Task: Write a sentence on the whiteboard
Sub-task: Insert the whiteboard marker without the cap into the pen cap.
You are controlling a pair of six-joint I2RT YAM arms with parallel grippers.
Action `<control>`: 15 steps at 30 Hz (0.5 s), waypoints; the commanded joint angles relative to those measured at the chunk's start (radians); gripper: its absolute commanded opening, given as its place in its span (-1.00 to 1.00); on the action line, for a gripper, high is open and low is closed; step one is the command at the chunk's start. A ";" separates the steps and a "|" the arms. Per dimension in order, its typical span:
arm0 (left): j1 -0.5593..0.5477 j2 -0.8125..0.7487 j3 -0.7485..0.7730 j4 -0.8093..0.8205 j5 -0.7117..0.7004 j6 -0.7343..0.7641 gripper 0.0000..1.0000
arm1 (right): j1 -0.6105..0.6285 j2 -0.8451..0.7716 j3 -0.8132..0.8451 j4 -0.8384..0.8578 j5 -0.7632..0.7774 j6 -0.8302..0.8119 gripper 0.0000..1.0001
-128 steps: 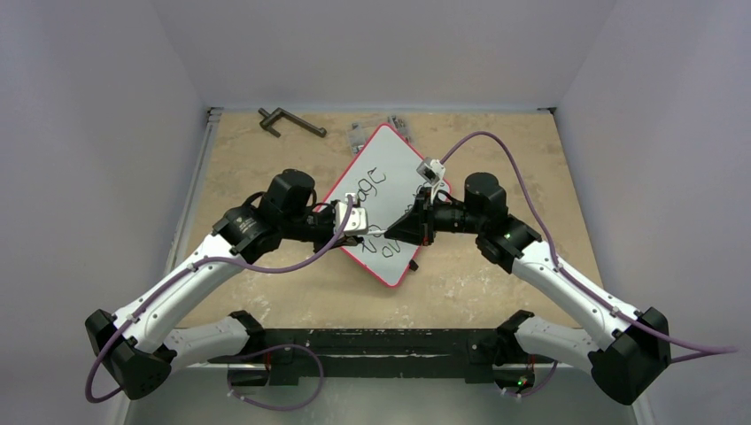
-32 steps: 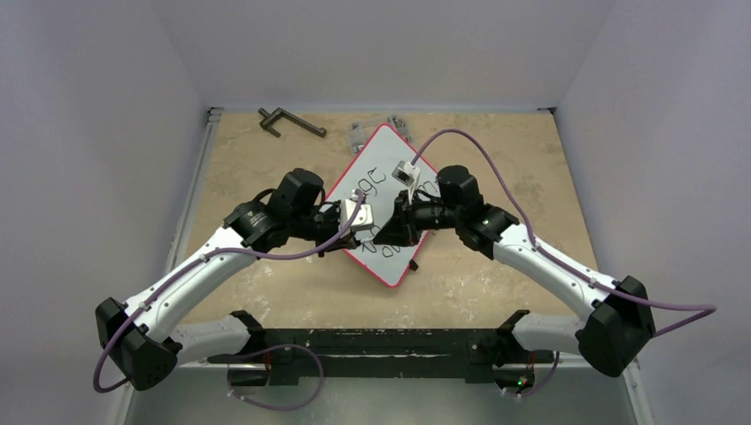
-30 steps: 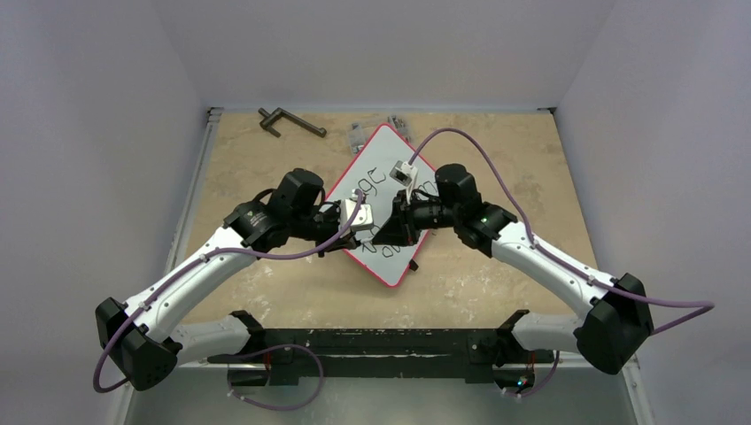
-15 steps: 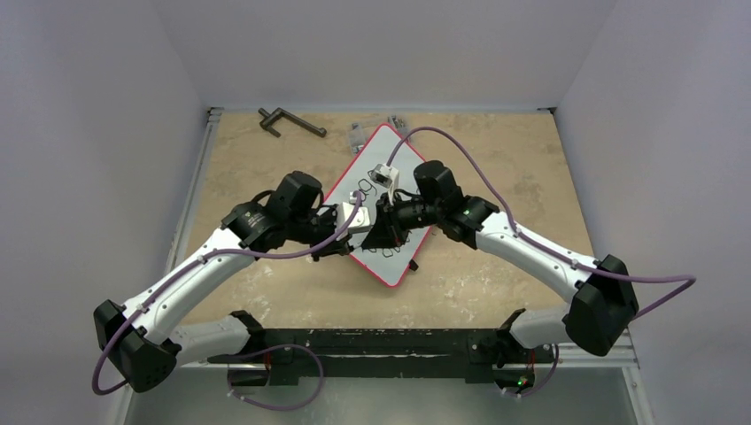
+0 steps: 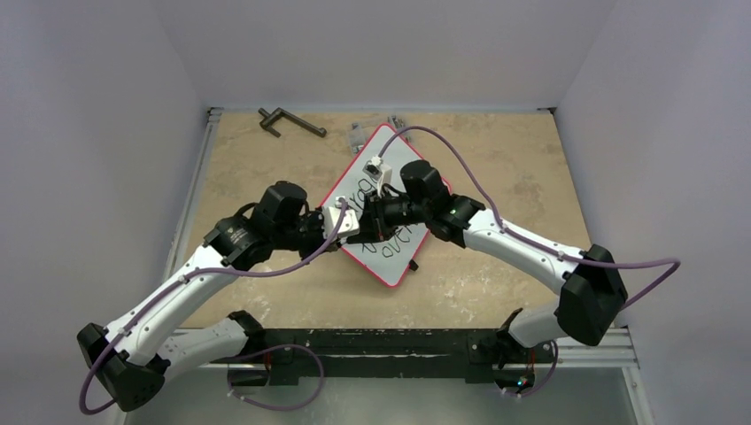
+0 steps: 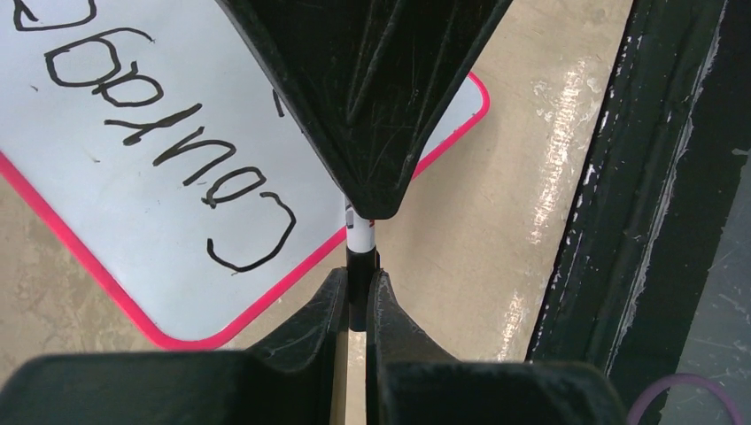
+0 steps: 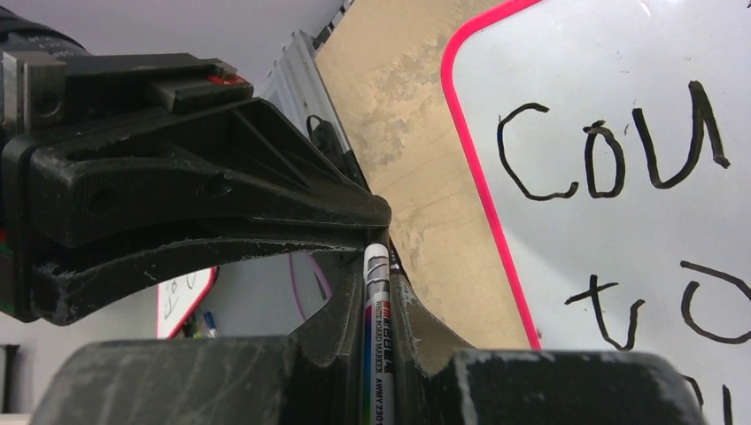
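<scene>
A beige table (image 5: 514, 168) bears the whiteboard (image 5: 395, 266) and, farther back, a dark metal tool (image 5: 290, 121).

The whiteboard (image 5: 388, 150) lay flat on the table (image 5: 505, 159), turned diamond-wise. A pink-red frame enclosed its white surface, which bore black handwriting.

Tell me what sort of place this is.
Probably a robot lab test cell: two arms mounted on a black rail, a tan tabletop boxed in by plain walls, a whiteboard.
</scene>
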 commanded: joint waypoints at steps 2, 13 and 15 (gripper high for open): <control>-0.036 -0.037 0.013 0.311 0.096 -0.013 -1.00 | 0.063 0.022 0.079 0.072 0.033 0.093 -1.00; -0.034 -0.144 -0.043 0.346 -0.047 -0.022 -0.37 | 0.059 -0.068 0.159 -0.128 0.288 0.004 -1.00; -0.034 -0.159 -0.048 0.348 -0.067 -0.033 -0.21 | 0.057 -0.086 0.173 -0.161 0.352 -0.009 -1.00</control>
